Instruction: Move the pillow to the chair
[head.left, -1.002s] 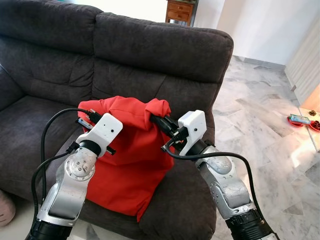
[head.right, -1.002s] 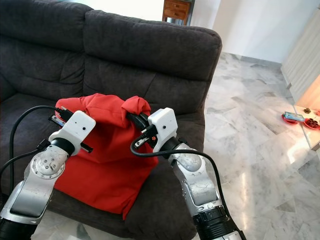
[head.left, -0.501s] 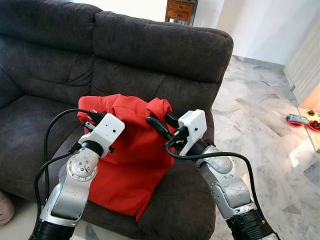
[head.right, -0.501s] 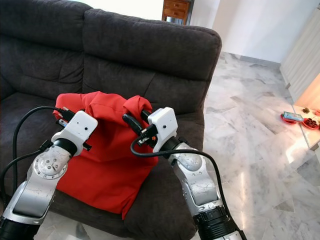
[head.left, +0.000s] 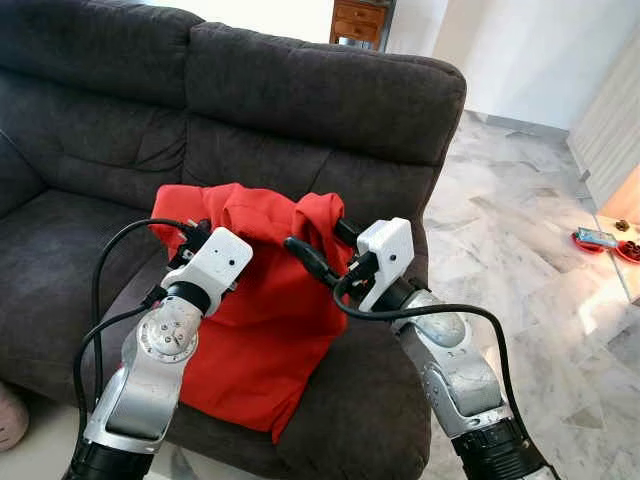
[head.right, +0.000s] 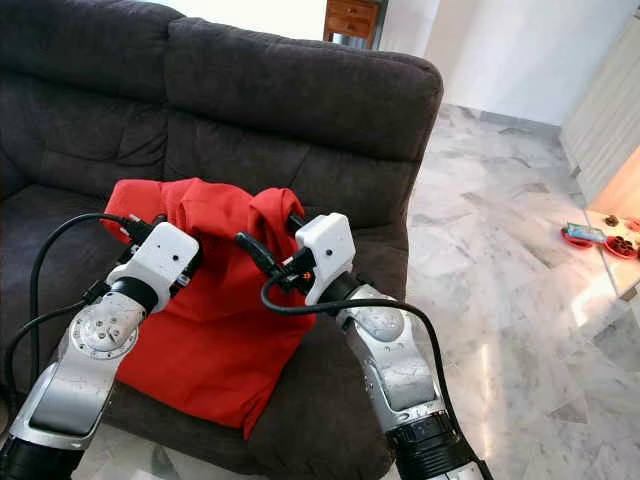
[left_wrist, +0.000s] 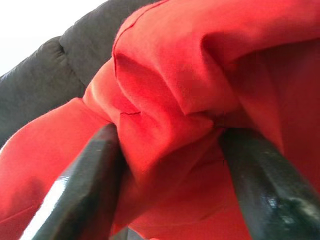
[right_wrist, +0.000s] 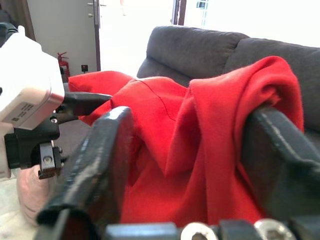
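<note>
- Red fabric of the pillow (head.left: 262, 300) sags on the grey sofa (head.left: 320, 100) seat, leaning against the backrest, no longer gathered as tightly at its top right corner.
- Right tool (head.left: 322, 250) has spread over the last second: one finger juts free in front of the cloth, the other lies behind the bunched corner, so it has let go of its pinch.
- Left tool (left_wrist: 165, 165) pinches a fold at the pillow's top left; the cloth is wedged between both fingers.
- Judged from this, the two-handed lift is interrupted; the right side probably needs regripping before carrying to the chair.
</note>
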